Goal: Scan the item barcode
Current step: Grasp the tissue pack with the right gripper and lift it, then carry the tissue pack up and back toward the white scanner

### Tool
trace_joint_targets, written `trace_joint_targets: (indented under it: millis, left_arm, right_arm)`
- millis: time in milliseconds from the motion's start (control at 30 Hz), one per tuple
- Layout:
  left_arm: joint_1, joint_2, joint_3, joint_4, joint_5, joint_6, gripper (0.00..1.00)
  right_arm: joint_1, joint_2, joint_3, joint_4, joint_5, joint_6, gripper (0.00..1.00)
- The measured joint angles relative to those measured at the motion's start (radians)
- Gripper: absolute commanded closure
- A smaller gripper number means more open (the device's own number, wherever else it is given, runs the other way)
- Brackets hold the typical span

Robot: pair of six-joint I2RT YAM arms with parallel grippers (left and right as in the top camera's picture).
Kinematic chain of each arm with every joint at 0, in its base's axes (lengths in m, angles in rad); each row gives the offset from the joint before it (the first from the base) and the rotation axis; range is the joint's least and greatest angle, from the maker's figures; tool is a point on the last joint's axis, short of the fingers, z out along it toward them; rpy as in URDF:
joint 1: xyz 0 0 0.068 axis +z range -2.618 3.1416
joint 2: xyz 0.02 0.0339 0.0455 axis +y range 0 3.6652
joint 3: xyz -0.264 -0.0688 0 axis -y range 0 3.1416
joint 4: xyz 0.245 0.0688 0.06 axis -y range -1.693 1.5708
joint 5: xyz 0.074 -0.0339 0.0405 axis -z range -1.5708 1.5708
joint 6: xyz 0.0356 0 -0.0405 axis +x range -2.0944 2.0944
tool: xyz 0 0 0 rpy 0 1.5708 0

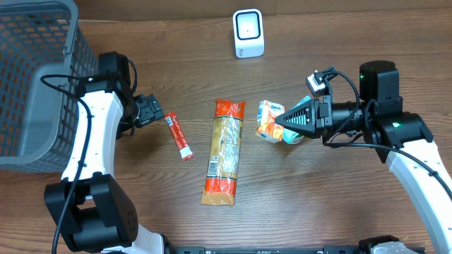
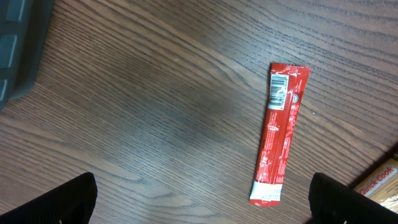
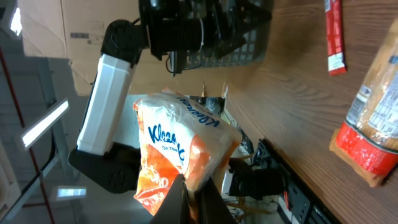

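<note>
My right gripper point(image 1: 284, 120) is clamped shut on the tissue pack point(image 1: 268, 120), well apart from the scanner point(image 1: 248, 34). My left gripper point(image 1: 159, 114) is spread wide and empty, just beside the red stick point(image 1: 179, 135).

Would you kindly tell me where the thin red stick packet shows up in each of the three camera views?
Overhead: the red stick packet lies left of centre.
Left wrist: right of centre, barcode end uppermost.
Right wrist: top right corner, standing vertically.
Shared landmark: the long orange-ended package beside it, in all three views.
</note>
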Motion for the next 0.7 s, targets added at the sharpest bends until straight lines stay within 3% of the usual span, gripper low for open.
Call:
trace_joint_targets:
  millis: [200, 700]
  left_arm:
    - [0.000, 0.000, 0.000, 0.000, 0.000, 0.000, 0.00]
    - [0.000, 0.000, 0.000, 0.000, 0.000, 0.000, 0.00]
  right_arm:
    - [0.000, 0.000, 0.000, 0.033, 0.078, 0.056, 0.96]
    - [0.000, 0.000, 0.000, 0.454, 0.101, 0.527, 0.96]
